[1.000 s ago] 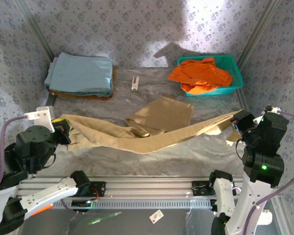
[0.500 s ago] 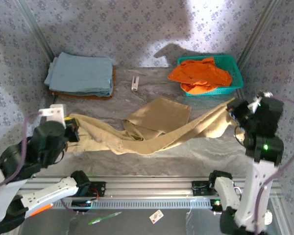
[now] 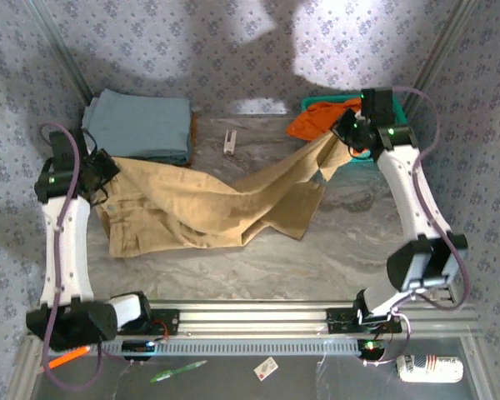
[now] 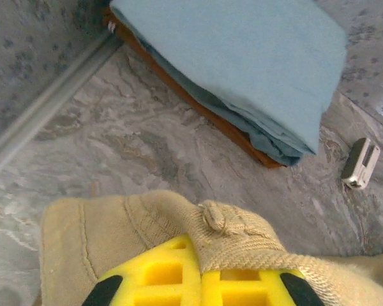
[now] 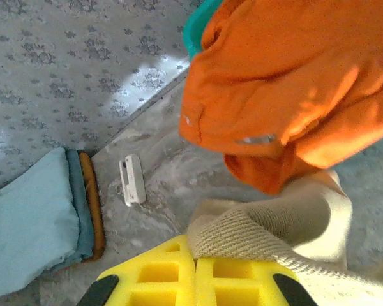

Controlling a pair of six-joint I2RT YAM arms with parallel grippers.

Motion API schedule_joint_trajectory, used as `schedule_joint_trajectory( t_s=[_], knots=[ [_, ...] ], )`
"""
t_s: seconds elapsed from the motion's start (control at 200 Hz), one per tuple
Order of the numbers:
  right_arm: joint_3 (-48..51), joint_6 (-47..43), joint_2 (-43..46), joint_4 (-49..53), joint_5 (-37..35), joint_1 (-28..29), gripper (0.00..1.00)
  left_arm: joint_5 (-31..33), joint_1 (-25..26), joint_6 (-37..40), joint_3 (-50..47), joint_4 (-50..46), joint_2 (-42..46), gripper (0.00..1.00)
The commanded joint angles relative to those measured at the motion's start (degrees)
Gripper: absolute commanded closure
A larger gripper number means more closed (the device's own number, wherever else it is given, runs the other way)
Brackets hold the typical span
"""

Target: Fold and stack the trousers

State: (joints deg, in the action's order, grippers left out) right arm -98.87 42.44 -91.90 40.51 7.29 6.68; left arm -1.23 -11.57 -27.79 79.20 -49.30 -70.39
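**A:** Where are the trousers [image 3: 202,204] just now?

**B:** They're over the bench [image 3: 258,267], stretched between the two tools. The left tool [image 3: 100,171] is pressed together on the waistband, and a belt loop is bunched just ahead of its yellow fingers [image 4: 159,277]. The right tool [image 3: 343,133] is pinching the end of one leg, whose hem curls over its own fingers [image 5: 156,274].

**A:** Which step is that?

**B:** Laying out, I'd say, with no fold made yet. The waist end is held up off the bench by the left tool. The held leg runs slantwise up to the right tool and crosses over the other leg.

**A:** And the next move?

**B:** Probably getting the legs straight, one on the other, then carrying the hem over toward the waist. The right tool is well above the orange garment [image 5: 293,83] and its basket [image 3: 396,104]. It should draw the hem clear of them first so it doesn't snag.

**A:** Anything you can't make out?

**B:** Several things:
- Cloth covers the tips of both tools.
- Much of the lower leg is hidden under the upper one.
- Beyond the left tool, the blue cloth [image 4: 242,64] sits on something brown that barely shows.
- The small white object [image 4: 360,162] nearby is too small to name.
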Motion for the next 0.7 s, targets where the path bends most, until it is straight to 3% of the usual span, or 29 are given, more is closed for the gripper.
schedule_joint_trajectory(
  t_s=[0.0,0.195,0.215,0.26,0.285,0.395,0.505,0.595,0.695],
  knots=[
    [-13.3,-1.5,-9.7,1.5,0.7,-0.1,1.00,-10.0,-3.1,-2.6,3.5,6.0,-6.4,1.00],
    [-44.2,-3.0,-35.1,18.5,3.7,2.4,1.00,-10.4,-5.7,-3.7,5.0,6.2,-17.2,1.00],
    [-46.2,-3.4,-36.6,19.9,3.9,2.7,0.94,-10.4,-6.0,-3.7,4.9,6.1,-17.8,1.00],
    [-48.4,-4.3,-38.5,22.0,3.4,3.2,0.73,-10.4,-6.7,-4.1,4.2,6.1,-18.6,0.81],
    [-48.3,-4.7,-38.6,22.5,3.2,3.4,0.68,-10.5,-7.0,-4.3,3.6,6.4,-18.7,0.67],
    [-40.3,-5.9,-33.7,19.4,0.5,3.9,0.47,-11.8,-7.2,-4.8,0.8,6.8,-17.6,0.36],
    [-27.3,-6.0,-23.7,14.3,-2.8,4.8,0.40,-13.0,-6.7,-4.6,-3.5,7.2,-11.8,0.20],
    [-13.9,-9.0,-13.7,10.0,-5.9,6.6,0.39,-10.0,-3.2,-2.7,-8.3,6.3,-3.8,0.16],
    [3.8,-10.7,-1.8,4.2,-10.2,11.6,0.40,-5.8,6.1,-3.2,-16.8,7.0,5.5,0.16]
  ],
)
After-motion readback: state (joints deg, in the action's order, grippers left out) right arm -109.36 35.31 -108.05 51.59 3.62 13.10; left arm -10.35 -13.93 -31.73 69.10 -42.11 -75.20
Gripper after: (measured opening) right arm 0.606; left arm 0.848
